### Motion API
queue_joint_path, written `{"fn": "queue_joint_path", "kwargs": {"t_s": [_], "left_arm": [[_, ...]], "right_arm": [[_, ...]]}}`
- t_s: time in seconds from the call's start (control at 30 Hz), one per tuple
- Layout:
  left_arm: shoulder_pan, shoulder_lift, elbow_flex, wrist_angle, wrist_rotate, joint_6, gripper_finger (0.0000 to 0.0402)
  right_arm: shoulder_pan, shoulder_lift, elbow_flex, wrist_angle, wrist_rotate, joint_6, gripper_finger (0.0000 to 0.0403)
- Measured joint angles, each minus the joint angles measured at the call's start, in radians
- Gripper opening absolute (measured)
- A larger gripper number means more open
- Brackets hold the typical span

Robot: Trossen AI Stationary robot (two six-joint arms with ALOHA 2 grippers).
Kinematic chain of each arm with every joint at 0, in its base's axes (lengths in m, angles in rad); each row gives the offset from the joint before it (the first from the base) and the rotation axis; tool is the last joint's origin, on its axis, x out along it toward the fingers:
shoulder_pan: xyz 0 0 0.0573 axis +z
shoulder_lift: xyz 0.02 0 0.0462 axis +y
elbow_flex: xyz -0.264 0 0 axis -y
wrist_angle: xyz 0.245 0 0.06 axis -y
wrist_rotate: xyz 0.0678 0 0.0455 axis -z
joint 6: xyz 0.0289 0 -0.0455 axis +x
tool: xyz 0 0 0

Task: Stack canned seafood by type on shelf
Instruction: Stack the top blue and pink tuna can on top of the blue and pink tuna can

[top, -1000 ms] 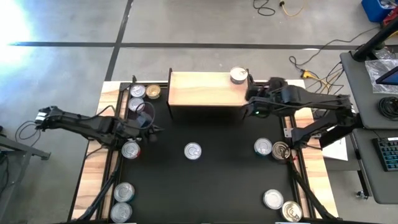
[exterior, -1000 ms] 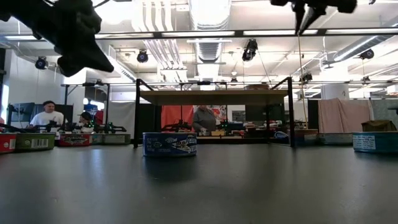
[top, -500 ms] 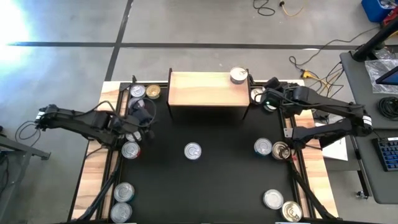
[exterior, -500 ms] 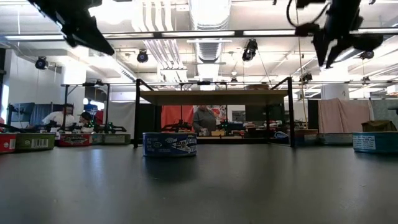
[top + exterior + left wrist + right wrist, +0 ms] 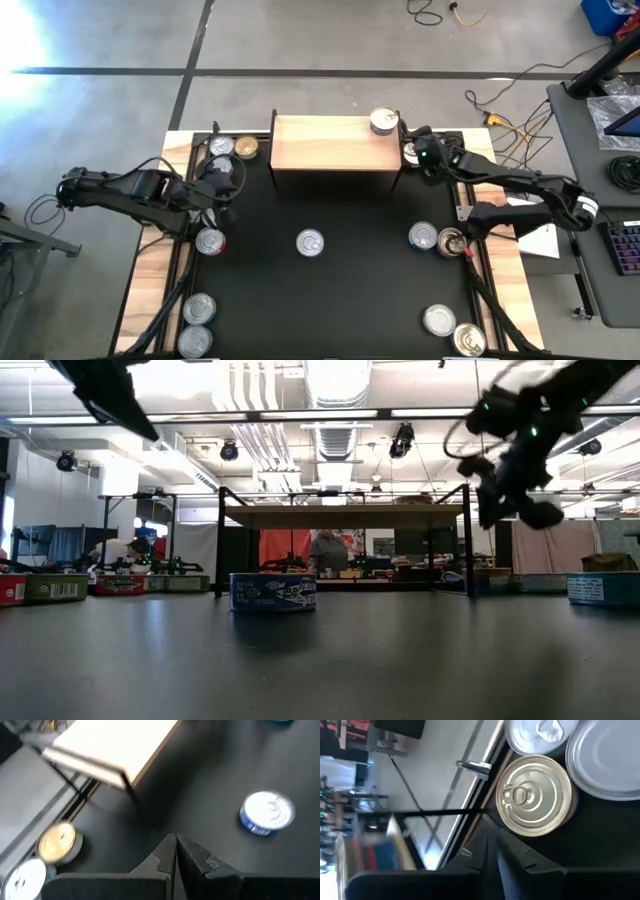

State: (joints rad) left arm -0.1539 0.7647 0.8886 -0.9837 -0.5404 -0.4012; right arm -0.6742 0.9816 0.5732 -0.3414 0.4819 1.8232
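Overhead camera is looking straight down, low camera is facing level across, both sharing the shelf (image 5: 335, 141) and blue-labelled tin (image 5: 273, 591).

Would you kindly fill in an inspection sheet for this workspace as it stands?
Surface: black mat with wood edges.
Job's things: one tin on the shelf; a blue tin mid-mat; other tins along both sides.
Clutter: nothing seen.
Grippers: left gripper shut, empty, above the mat's left side; right gripper shut, empty, beside the shelf's right end.
Cables: loose cables on the floor beyond the table.
Surroundings: desk with keyboard at right; people in the room behind.
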Motion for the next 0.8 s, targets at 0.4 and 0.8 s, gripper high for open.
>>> {"fn": "queue_joint_path", "kwargs": {"t_s": [0.4,0.8], "left_arm": [[0.007,-0.005,0.024,0.080,0.000,0.064,0.0000],[0.081,0.002,0.336,0.249,0.122,0.364,0.0000]], "right_arm": [[-0.212,0.021,-0.171,0.316,-0.135,-0.023,0.0009],[-0.287,0.201,-0.159,0.389,-0.277,-0.140,0.0009]]}}
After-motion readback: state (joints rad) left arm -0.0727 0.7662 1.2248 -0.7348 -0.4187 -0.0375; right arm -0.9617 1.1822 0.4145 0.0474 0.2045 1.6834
